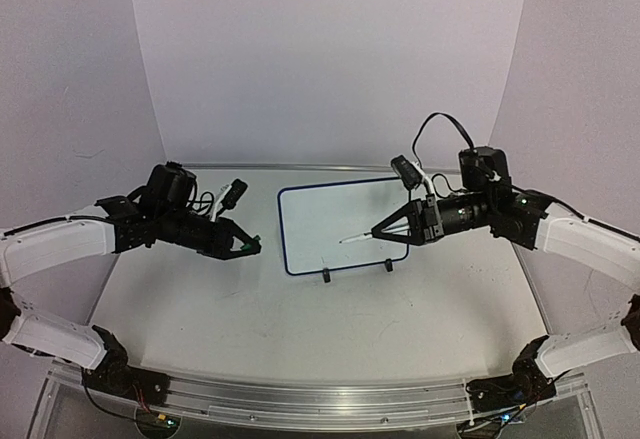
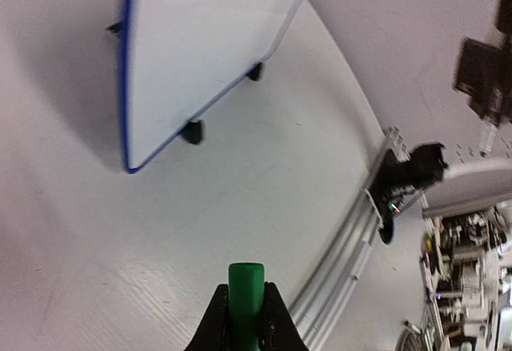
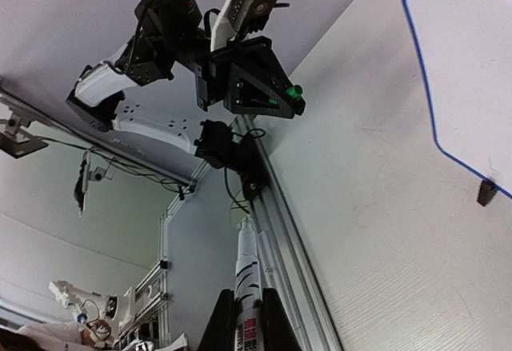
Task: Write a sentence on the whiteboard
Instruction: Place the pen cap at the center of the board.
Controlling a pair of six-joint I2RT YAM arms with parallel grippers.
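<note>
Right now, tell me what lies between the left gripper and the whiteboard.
Only bare table, in the top view, separates the left gripper from the whiteboard.

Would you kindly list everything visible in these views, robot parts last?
small rectangular whiteboard with a blue border: one, white, standing on black feet mid-table between the arms, no writing visible.
white marker pen with a black-and-red label: one, white, in the right gripper, tip toward the board.
green cylindrical plastic cap: one, green, in the left gripper.
flat table: one, white, under everything.
metal rail: one, silver, near table edge.
left gripper: one, black, shut on the cap, left of the board.
right gripper: one, black, shut on the marker, at the board's right side.
</note>
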